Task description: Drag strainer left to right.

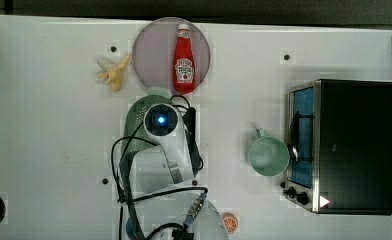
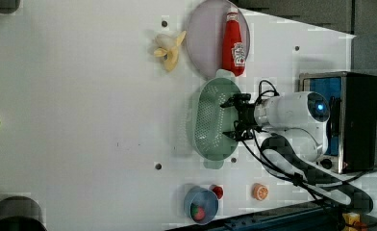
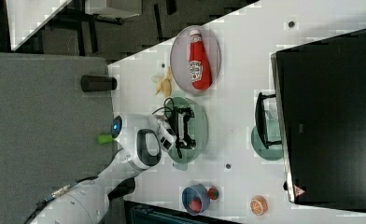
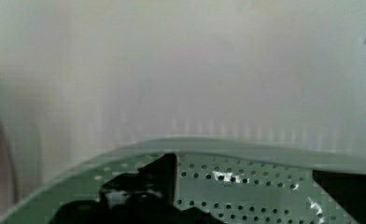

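The pale mint-green strainer (image 2: 207, 122) sits on the white table just below the plate in the left view. In the top view the arm's wrist covers most of the strainer (image 1: 133, 119). My gripper (image 2: 228, 119) is open, with its black fingers spread wide over the strainer's bowl near the rim on the left view's right. The right view shows the gripper (image 3: 189, 127) the same way, over the strainer (image 3: 203, 122). In the wrist view the gripper (image 4: 244, 200) has both fingers down in the perforated bowl of the strainer (image 4: 228, 148), and nothing is clamped between them.
A grey-lilac plate (image 1: 151, 50) holding a ketchup bottle (image 1: 184, 60) lies just beyond the strainer, with a banana peel (image 1: 114, 72) beside it. A mint mug (image 1: 268, 156) and a toaster oven (image 1: 349, 145) stand on the top view's right. An orange slice (image 1: 229, 222) lies near the arm's base.
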Tool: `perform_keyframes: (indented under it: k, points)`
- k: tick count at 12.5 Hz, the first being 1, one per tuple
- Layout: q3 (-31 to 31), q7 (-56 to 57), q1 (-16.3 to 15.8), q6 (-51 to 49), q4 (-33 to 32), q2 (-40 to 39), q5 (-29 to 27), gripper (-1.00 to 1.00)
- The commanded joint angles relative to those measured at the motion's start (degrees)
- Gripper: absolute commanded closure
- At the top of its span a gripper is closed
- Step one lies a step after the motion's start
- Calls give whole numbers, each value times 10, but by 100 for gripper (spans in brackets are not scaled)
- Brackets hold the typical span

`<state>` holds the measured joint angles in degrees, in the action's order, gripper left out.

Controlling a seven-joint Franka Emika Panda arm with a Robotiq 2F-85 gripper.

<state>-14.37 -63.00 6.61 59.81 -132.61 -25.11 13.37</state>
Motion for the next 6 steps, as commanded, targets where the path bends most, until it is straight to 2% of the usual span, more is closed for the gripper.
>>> perform_keyframes:
  k: [1,6]
  points:
    - [13,69,18,-2,-1,24,-3,-100]
    - [52,138,32,3,-12,34,-3,-100]
